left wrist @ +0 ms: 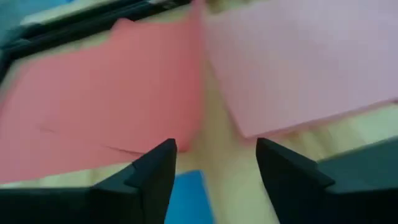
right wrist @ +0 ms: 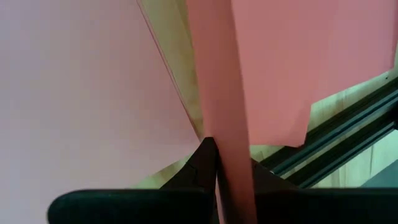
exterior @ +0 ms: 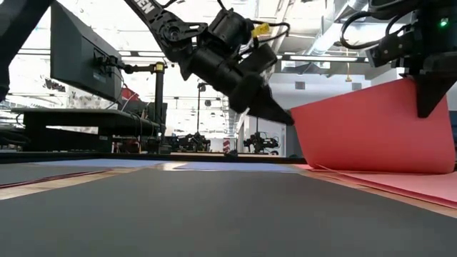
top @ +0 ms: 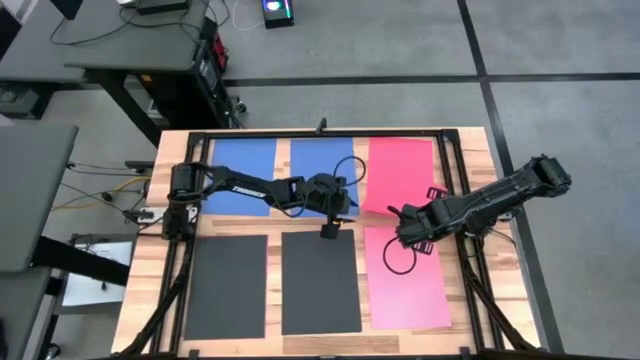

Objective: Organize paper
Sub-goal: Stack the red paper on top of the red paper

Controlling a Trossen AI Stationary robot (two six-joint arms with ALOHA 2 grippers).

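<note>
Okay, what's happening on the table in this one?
Coloured sheets lie in two rows on the table: two blue sheets and a red sheet in the far row, two dark sheets and a pink sheet in the near row. The right gripper is shut on the red sheet's edge, lifting that side so it curls up. The left gripper hangs open over the middle, holding nothing.

A dark sheet (exterior: 214, 214) fills the foreground of the bench, lying flat. Above it the left hand (exterior: 275, 114) hangs in the air, pointing down toward a red sheet (exterior: 371, 135) whose edge stands lifted off the bench. The right hand (exterior: 432, 96) pinches that raised sheet at its upper corner. A monitor (exterior: 82, 57) stands behind.
</note>
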